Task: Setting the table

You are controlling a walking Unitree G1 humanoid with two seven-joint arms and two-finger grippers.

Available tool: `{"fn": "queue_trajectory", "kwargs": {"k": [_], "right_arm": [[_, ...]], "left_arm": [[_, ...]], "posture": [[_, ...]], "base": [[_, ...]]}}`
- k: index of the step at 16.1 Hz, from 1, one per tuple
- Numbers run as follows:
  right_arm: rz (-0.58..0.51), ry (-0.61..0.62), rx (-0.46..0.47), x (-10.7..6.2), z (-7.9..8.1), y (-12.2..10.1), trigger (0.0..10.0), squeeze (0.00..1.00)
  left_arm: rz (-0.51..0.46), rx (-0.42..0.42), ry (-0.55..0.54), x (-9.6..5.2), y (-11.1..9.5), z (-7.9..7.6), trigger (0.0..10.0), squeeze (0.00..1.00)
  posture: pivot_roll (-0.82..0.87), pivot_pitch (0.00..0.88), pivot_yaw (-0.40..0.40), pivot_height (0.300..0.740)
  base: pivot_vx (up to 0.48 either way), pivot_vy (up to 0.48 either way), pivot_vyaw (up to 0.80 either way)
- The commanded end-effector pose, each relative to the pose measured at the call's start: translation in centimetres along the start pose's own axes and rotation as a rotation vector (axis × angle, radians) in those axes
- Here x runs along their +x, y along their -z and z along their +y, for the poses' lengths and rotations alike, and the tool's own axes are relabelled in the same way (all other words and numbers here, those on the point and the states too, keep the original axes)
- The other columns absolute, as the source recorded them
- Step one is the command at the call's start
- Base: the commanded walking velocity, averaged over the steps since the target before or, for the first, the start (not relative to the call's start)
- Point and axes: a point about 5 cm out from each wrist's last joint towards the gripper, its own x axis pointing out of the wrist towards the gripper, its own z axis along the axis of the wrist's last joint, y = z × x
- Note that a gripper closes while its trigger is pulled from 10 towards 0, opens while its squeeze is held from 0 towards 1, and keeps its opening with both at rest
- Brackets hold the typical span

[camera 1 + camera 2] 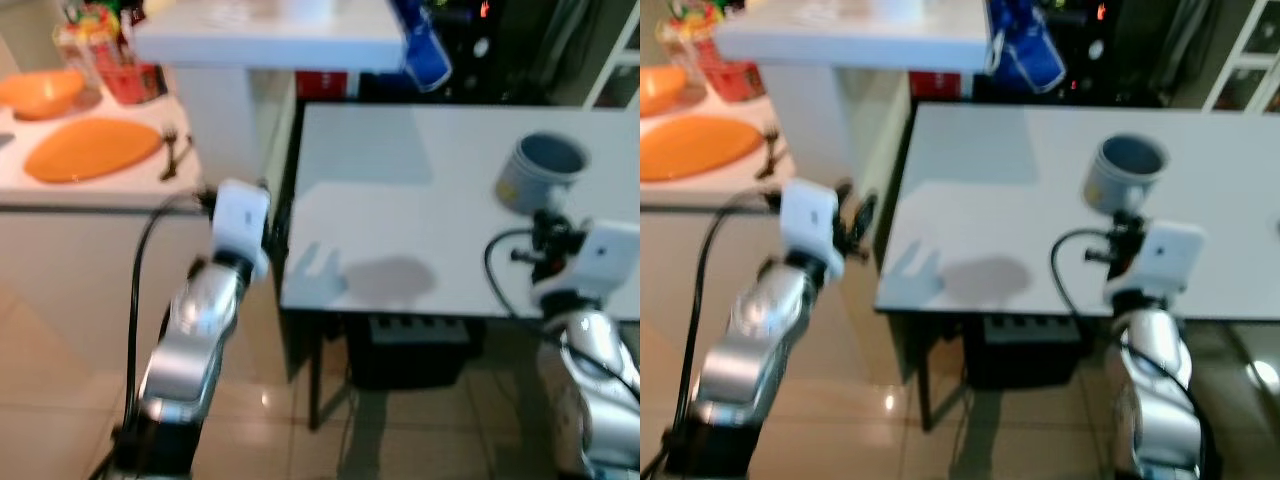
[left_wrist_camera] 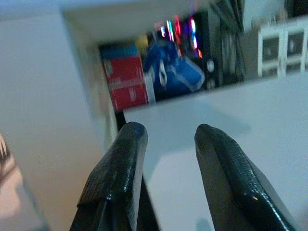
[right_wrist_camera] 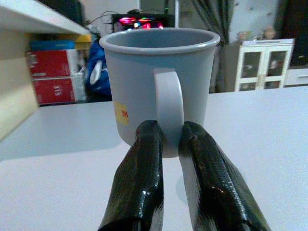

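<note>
— Broad pale grey rectangular table (image 1: 400, 200) ahead, white counter (image 1: 90, 190) to the left. Anything set out yet?

— No, just a pale grey plastic mug (image 1: 540, 172) held upright above the table's right part, handle (image 3: 169, 115) in the right gripper (image 3: 169, 144).

— Grip?

— Narrowed on the handle, fingers either side, pinching it. Mug dead ahead, right arm far nearer.

— Other claw?

— Left gripper (image 2: 166, 159) spread, empty, hovering at the table's left edge. Flat orange oval plate (image 1: 92, 149) and dark fork (image 1: 170, 155) waiting on the counter.
</note>
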Motion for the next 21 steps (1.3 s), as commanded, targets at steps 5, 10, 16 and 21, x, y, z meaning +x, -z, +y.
{"fn": "queue_trajectory", "kwargs": {"k": [5, 10, 16, 21], "right_arm": [[0.053, -0.073, -0.048, 0.7, 2.1, 0.8, 10.0, 0.00], [0.087, -0.075, -0.048, 0.7, 2.0, 1.4, 10.0, 0.00], [0.131, -0.113, -0.087, 0.5, 2.8, 2.7, 10.0, 0.00], [0.123, -0.105, -0.076, 0.9, 2.7, 2.7, 10.0, 0.00]], "left_arm": [[0.050, 0.020, -0.025, 0.7, 1.3, -0.1, 10.0, 0.00], [0.064, 0.068, -0.028, 0.5, 1.8, 0.2, 10.0, 0.00], [0.081, 0.028, -0.051, -0.3, 2.3, 0.2, 10.0, 0.00], [0.077, 0.040, -0.013, -0.2, 2.3, -0.2, 10.0, 0.00]], "posture": [[-0.03, 0.000, 0.019, 0.740], [-0.02, 0.000, 0.016, 0.740], [-0.03, 0.000, 0.015, 0.740], [-0.02, 0.000, 0.008, 0.740]], "base": [[0.000, -0.409, 0.00], [0.000, -0.470, 0.00], [0.000, -0.472, 0.00], [0.000, -0.472, 0.00]]}}
